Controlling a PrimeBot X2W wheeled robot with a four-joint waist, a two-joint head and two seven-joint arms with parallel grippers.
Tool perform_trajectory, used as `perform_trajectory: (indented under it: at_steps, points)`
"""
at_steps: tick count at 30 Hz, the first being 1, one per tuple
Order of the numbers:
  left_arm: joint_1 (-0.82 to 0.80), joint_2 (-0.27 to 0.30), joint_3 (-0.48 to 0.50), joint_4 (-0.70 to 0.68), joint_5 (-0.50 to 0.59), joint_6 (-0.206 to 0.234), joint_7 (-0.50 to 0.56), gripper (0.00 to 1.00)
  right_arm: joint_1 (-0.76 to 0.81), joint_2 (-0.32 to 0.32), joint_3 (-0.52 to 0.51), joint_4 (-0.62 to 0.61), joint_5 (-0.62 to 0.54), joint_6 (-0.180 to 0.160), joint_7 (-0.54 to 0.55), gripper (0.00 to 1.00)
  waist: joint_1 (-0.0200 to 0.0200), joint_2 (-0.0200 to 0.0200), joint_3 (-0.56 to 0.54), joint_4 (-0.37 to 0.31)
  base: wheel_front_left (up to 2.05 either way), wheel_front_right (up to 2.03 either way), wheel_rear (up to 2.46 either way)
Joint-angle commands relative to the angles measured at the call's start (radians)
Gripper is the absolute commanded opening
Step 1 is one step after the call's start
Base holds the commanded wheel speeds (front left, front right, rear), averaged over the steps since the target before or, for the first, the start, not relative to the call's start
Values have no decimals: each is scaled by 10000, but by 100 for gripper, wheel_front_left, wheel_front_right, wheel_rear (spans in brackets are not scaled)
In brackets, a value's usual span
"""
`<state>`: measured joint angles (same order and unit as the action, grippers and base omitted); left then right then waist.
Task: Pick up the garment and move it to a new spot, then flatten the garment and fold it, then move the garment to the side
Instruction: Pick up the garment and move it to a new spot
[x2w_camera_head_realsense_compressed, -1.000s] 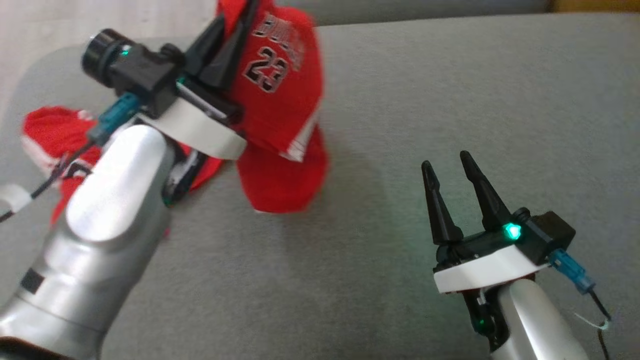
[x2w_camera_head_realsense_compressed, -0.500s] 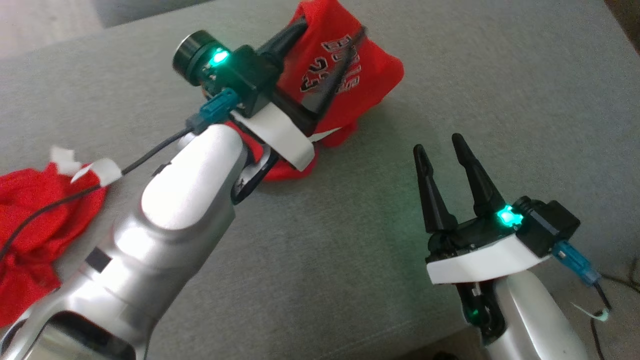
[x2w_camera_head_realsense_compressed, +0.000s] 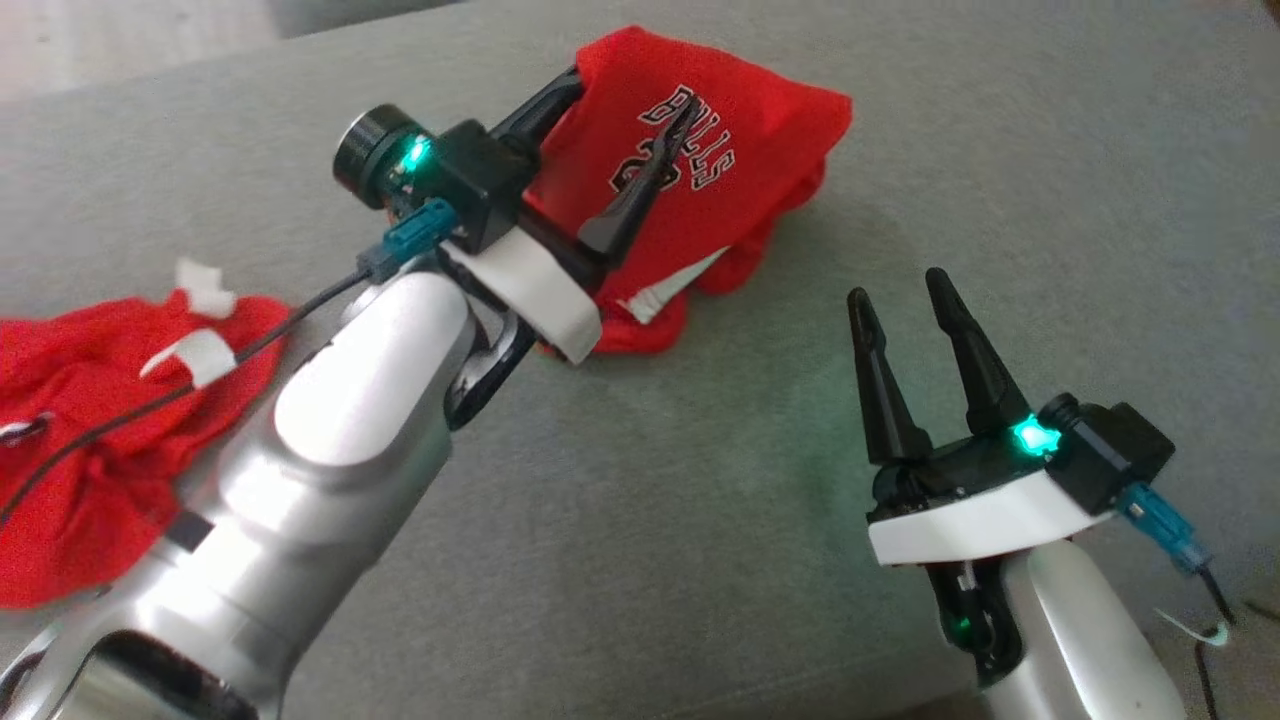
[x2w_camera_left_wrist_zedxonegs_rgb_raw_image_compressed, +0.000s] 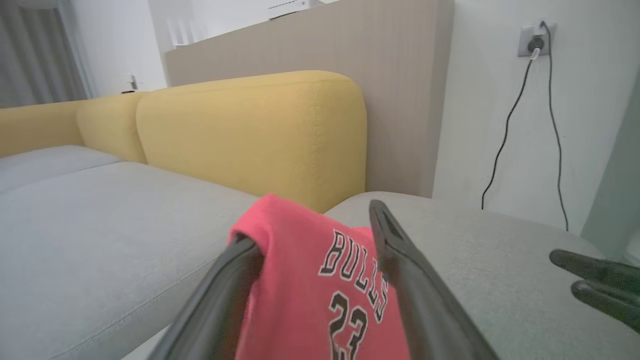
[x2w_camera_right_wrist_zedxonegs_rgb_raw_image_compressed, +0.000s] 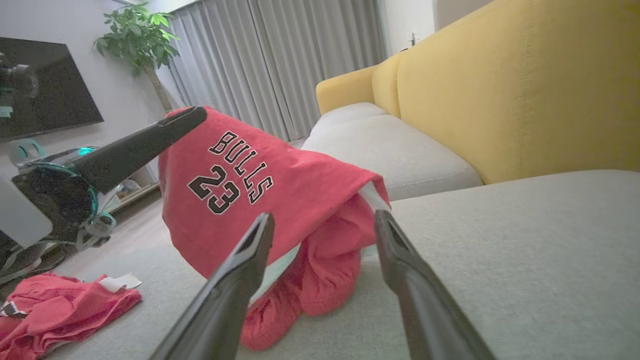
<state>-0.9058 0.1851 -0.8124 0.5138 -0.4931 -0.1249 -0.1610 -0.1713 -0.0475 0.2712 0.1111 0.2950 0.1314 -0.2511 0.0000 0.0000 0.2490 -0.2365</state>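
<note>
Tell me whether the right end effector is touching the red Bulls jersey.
No, the right end effector stands open over bare grey cushion, apart from the jersey.

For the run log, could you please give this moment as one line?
left end effector: open, red jersey draped over one finger | right end effector: open, empty
</note>
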Motion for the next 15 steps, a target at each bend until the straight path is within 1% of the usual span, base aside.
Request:
perform_trajectory:
  at_steps: [1, 4, 5, 10, 15]
  points:
    - [-127, 460, 215, -331, -137, -46, -59, 100, 16, -27, 134, -237, -118, -7, -107, 100, 0, 0, -423, 701, 0, 0, 0]
    - [192, 825, 304, -556, -218, 37, -160, 100, 92, -27, 83, -177, -164, -7, -107, 100, 0, 0, -651, 1154, 0, 0, 0]
    - [192, 825, 304, -556, -218, 37, -160, 100, 92, -27, 83, -177, -164, -7, -107, 100, 0, 0, -651, 1154, 0, 0, 0]
    - [1156, 1515, 709, -1243, -399, 627, -436, 100, 292, -27, -165, -85, -249, -7, -107, 100, 0, 0, -1030, 1952, 0, 0, 0]
    - [2474, 2057, 790, -2185, -520, 1105, -585, 100, 484, -27, -441, 26, -367, -7, -107, 100, 0, 0, -1311, 2625, 0, 0, 0]
